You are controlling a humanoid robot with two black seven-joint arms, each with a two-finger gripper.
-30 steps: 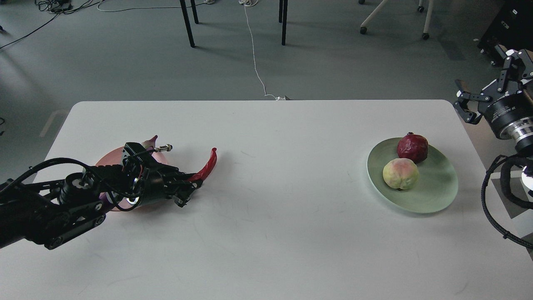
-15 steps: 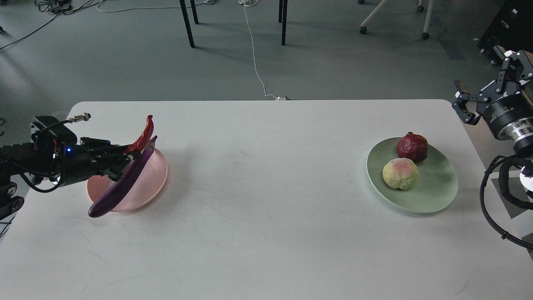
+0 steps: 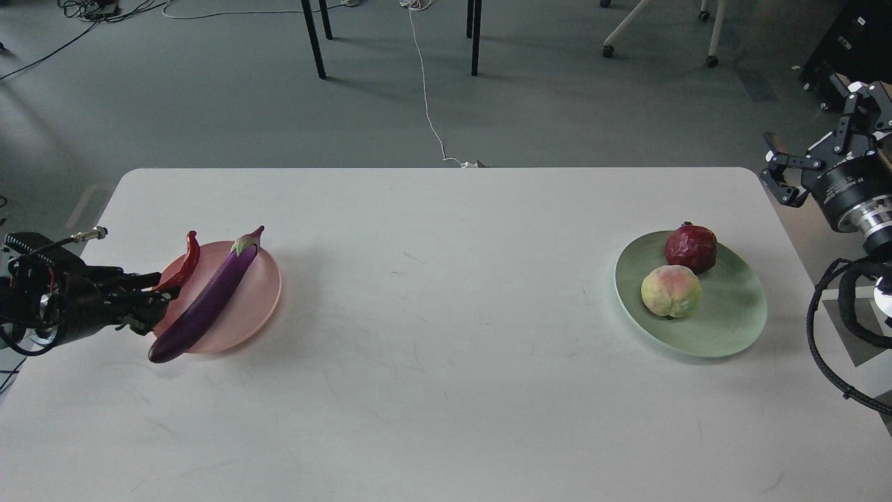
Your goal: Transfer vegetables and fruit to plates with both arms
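Big white table (image 3: 446,362) takes up most of the view, with two plates well apart on it. The mint green plate (image 3: 732,328) on the right holds the pomegranate (image 3: 690,248) and the peach (image 3: 670,291), touching or nearly so. The pink plate (image 3: 254,307) on the left has the eggplant (image 3: 205,305) lying diagonally across it, blunt end hanging over the near rim.

The left gripper (image 3: 155,296) sits at that plate's left edge, and the red chili pepper (image 3: 181,266) rises from its tip over the plate; looks pinched by its lower end, though the fingers are too dark to be sure. The chili is probably light, glossy and slippery, so a grip mid-body would hold better than the tapered tip.

The right gripper (image 3: 812,150) hovers off the table's right edge with its claws spread and empty. Nothing blocks either plate; only chair legs and floor cables behind.
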